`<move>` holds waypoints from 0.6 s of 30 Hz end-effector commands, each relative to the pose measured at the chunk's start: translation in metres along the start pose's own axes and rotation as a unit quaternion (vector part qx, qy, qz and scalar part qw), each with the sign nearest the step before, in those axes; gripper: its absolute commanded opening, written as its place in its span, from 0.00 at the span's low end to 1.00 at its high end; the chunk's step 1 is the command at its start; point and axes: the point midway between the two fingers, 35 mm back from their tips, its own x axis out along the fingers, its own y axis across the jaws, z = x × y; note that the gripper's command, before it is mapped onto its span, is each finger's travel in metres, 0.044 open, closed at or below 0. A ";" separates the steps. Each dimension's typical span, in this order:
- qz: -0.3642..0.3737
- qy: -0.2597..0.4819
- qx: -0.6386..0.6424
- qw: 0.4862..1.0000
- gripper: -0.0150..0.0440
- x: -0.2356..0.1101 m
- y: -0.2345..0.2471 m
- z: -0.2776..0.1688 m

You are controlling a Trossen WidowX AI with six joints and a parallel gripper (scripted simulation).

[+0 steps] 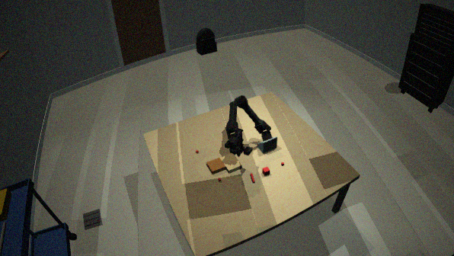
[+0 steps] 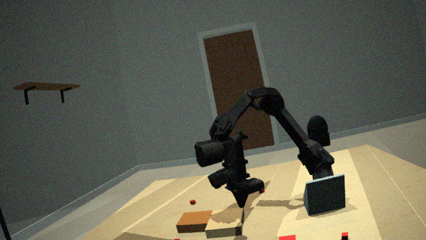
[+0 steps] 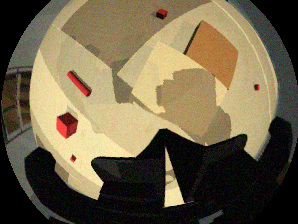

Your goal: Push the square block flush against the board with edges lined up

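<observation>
A flat orange-brown piece (image 1: pixel 216 165) (image 2: pixel 194 217) (image 3: pixel 212 52) and a flat pale cream piece (image 1: pixel 233 167) (image 2: pixel 223 224) (image 3: pixel 150 67) lie side by side on the table. By colour and shape, I take the orange-brown one as the square block and the cream one as the board, but cannot be sure. Their facing sides look touching or nearly so, and their corners look offset in the wrist view. The gripper's shadow covers part of the cream piece. My gripper (image 1: pixel 238 153) (image 2: pixel 242 205) (image 3: pixel 163 132) is shut and empty, near the cream piece's side away from the orange-brown one. Its tip height is unclear.
A red cube (image 1: pixel 266 171) (image 3: pixel 67 125) and a red stick (image 1: pixel 252 177) (image 3: pixel 79 83) lie off to one side. Small red bits (image 1: pixel 196 152) (image 1: pixel 219 179) (image 1: pixel 282 164) are scattered around. A blue-grey upright panel (image 1: pixel 268 145) (image 2: pixel 326 195) stands by the arm's base.
</observation>
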 end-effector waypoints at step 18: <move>0.005 0.002 -0.356 0.934 0.25 0.001 0.019 0.063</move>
